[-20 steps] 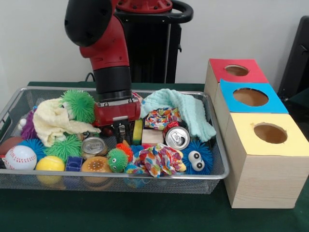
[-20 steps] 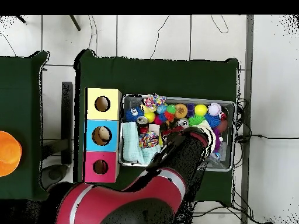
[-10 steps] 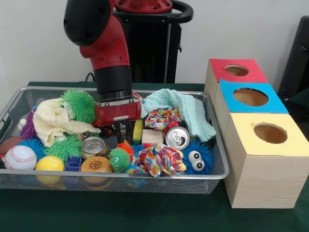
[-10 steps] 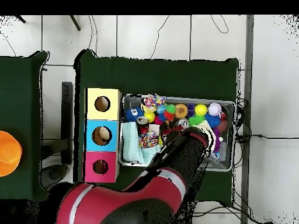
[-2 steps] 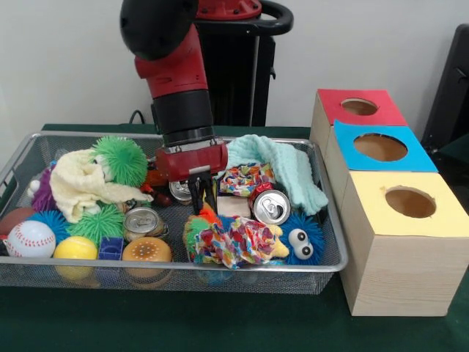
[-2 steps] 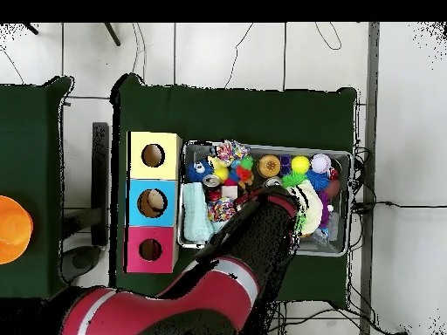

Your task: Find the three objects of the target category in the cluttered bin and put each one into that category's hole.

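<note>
Searching the bin (image 5: 331,258), nothing lifted yet.
The hand (image 5: 203,196) sits low just behind the multicoloured cloth (image 5: 233,240); seemingly narrowly parted and empty; next, a sure grasp.

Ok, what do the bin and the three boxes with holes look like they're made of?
The bin looks like bare silvery wire mesh: you can see the toys through its walls. The boxes look like pale unfinished wood, with grain lines on the sides; their red, blue and yellow tops look matte, perhaps paper or paint.
</note>
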You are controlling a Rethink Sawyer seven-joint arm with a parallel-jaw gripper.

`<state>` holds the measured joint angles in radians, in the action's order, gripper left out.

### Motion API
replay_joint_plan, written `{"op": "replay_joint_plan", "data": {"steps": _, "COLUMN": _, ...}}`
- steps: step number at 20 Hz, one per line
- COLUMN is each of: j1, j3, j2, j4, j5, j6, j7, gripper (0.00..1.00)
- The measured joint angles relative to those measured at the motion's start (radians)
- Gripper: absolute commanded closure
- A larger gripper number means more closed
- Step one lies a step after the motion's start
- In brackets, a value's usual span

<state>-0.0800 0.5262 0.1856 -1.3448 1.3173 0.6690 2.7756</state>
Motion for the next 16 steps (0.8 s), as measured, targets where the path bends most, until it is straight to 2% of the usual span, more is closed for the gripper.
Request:
{"op": "replay_joint_plan", "data": {"steps": 10, "j1": -0.068, "j3": 0.052, "j2": 0.053, "j4": 0.0, "j5": 0.125, "j6": 0.001, "j7": 0.019, "gripper": 1.0}}
{"op": "replay_joint_plan", "data": {"steps": 16, "j1": -0.108, "j3": 0.095, "j2": 0.08, "j4": 0.0, "j5": 0.19, "j6": 0.001, "j7": 0.084, "gripper": 1.0}}
